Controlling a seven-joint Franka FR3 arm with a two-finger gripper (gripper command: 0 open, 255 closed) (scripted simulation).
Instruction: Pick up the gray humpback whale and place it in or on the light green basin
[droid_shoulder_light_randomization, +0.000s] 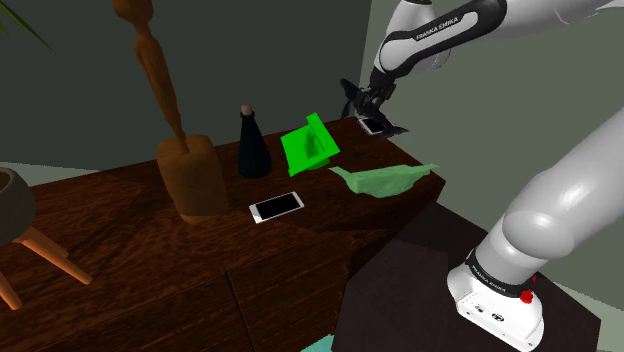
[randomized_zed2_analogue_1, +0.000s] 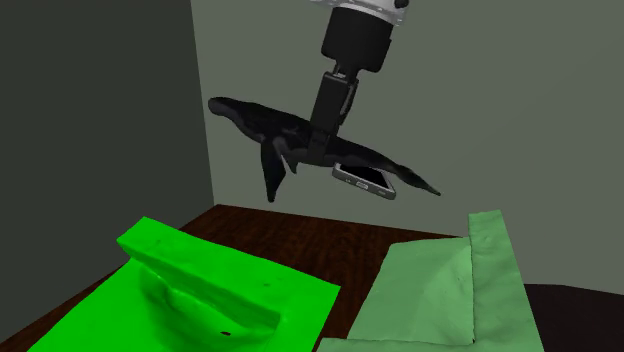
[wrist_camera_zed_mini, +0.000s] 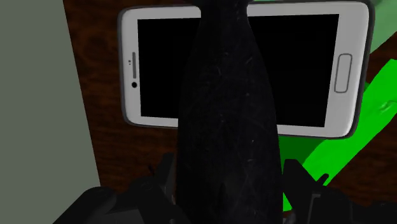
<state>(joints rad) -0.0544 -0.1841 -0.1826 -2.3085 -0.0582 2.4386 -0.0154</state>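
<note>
End effector clamped on 1 dark whale; in view: 2 white phones, 1 pale green basin

White lettering "FRANKA EMIKA" on black band along white arm link near wrist.

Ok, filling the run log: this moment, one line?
gripper shut on dark whale | whale aloft over phone | basin not yet reached
</note>
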